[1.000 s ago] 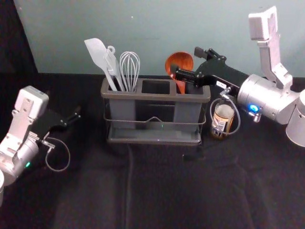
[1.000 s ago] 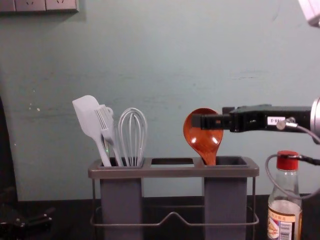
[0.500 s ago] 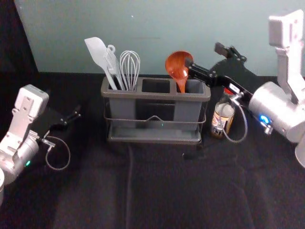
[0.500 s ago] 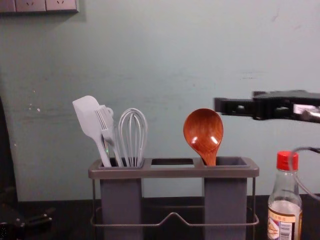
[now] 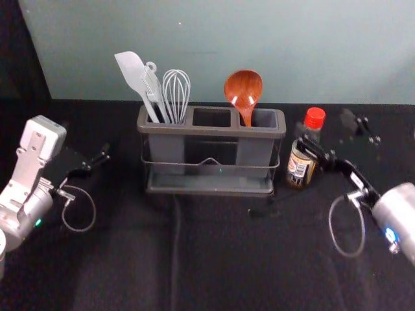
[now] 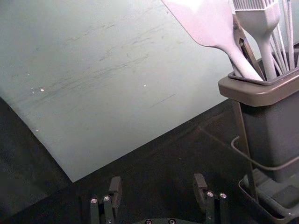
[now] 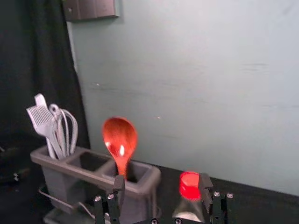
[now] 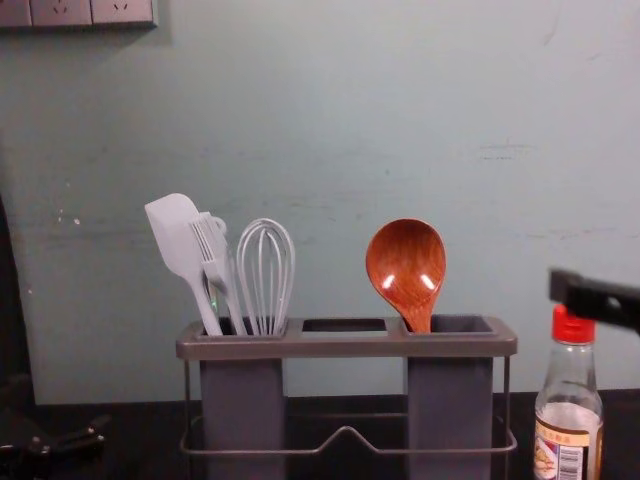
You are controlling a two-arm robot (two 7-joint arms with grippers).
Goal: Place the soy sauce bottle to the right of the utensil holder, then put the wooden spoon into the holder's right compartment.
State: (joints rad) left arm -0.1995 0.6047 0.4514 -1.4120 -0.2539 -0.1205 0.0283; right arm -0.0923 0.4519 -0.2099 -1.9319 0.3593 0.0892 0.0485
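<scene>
Nearest on the robot's left, the parked left gripper [image 5: 87, 138] waits beside the holder over creased black cloth [image 5: 130, 259], its blocky fingers wide apart, holding nothing. Across from it, the right gripper [image 5: 323, 127] reaches in at the soy sauce bottle, likewise spread wide and gripping nothing; one dark finger crosses in front of the bottle, though whether they touch I cannot tell.

The soy sauce bottle [image 5: 301, 167] stands upright to the right of the holder: smooth glass, tapered neck, red cap [image 5: 314, 117], printed paper label. Just beside it, the utensil holder [image 5: 214, 131] has a rounded, matte rim, deep boxy cups and a bent wire rail [image 5: 188, 164].

The glossy wooden spoon [image 5: 244, 86] leans in its right compartment, round bowl up. In the left compartment sit a flat pale spatula [image 5: 131, 70], a brush [image 8: 208, 243] and a looped whisk [image 5: 176, 91]. Behind all is the scuffed, pale wall [image 8: 330, 120].

The head view looks down into the compartments; the chest view instead shows the liquid's level through the glass, plus a socket panel [image 8: 75, 12] high on the wall.
</scene>
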